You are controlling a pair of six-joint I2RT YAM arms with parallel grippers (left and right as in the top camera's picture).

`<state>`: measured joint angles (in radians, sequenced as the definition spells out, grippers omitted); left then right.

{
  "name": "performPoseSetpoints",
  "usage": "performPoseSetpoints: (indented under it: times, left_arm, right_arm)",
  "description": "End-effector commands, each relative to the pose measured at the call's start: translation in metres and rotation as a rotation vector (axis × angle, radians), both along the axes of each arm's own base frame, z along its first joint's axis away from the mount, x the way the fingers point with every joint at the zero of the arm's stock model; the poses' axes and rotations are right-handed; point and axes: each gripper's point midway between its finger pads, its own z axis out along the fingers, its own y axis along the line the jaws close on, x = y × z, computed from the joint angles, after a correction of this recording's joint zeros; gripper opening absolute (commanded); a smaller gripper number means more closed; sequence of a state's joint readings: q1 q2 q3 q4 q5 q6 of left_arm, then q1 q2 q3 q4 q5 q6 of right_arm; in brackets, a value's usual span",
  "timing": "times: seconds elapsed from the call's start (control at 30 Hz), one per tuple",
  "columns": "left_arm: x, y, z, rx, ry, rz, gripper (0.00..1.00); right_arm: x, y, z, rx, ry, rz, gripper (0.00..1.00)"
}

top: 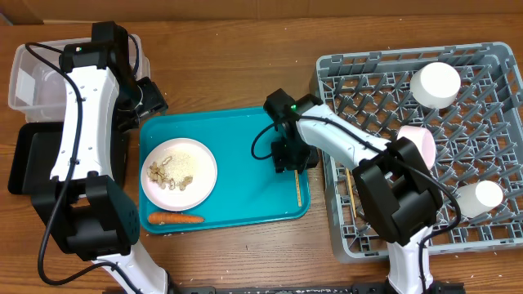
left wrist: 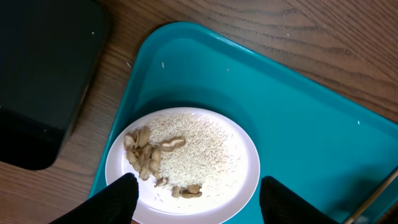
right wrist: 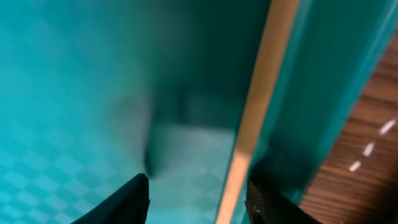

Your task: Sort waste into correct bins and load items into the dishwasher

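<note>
A white plate [top: 203,168] with pale rice [top: 181,160] and brown scraps lies on the teal tray [top: 237,131]. An orange carrot [top: 174,218] lies in front of it. My left gripper [top: 152,96] is open above the tray's far left corner. In the left wrist view its fingers [left wrist: 199,184] frame the plate [left wrist: 244,177] and rice [left wrist: 193,146]. My right gripper [top: 290,160] is open and low over a wooden chopstick [top: 299,186] at the tray's right edge. In the right wrist view the chopstick [right wrist: 261,93] runs between the fingers [right wrist: 199,184], close to the right one. The wrapper and foil ball are out of view.
A clear tub [top: 33,77] and a black tray [top: 29,159] stand at the far left. The grey dish rack [top: 384,82] at the right holds a white bowl [top: 435,84], a pinkish-white bowl [top: 418,139], a white cup [top: 482,196] and a second chopstick [top: 350,192].
</note>
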<state>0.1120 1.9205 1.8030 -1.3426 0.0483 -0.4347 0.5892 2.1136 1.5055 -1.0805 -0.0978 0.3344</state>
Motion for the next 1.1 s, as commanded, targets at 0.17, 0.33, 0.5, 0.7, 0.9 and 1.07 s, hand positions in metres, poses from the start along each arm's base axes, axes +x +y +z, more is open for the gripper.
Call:
performPoseSetpoints:
  times: [0.17,0.33,0.5,0.7,0.9,1.07]
  left_arm:
    - [0.0,0.0,0.016,0.011,-0.046,-0.017,0.65]
    - [0.001,0.0,0.016,0.011,-0.049,-0.017,0.65]
    - [0.001,0.0,0.016,0.011,-0.048,-0.017,0.65]
    - [0.001,0.0,0.016,0.011,-0.048,-0.018,0.65]
    - [0.001,0.0,0.016,0.011,-0.049,-0.017,0.65]
    - [0.001,0.0,0.016,0.011,-0.05,-0.017,0.65]
  right_arm:
    - [-0.016,-0.015,-0.024,-0.053,0.038,-0.017,0.13]
    - [-0.012,-0.012,-0.016,-0.051,0.032,-0.038,0.04]
    - [0.031,0.0,0.066,0.017,-0.137,-0.024,0.04]
    - [0.074,-0.038,0.182,0.034,-0.438,-0.081,0.04]
    - [0.057,-0.104,0.194,-0.043,-0.367,-0.1,0.04]
    - [0.027,-0.13,0.148,-0.082,-0.186,-0.093,0.04]
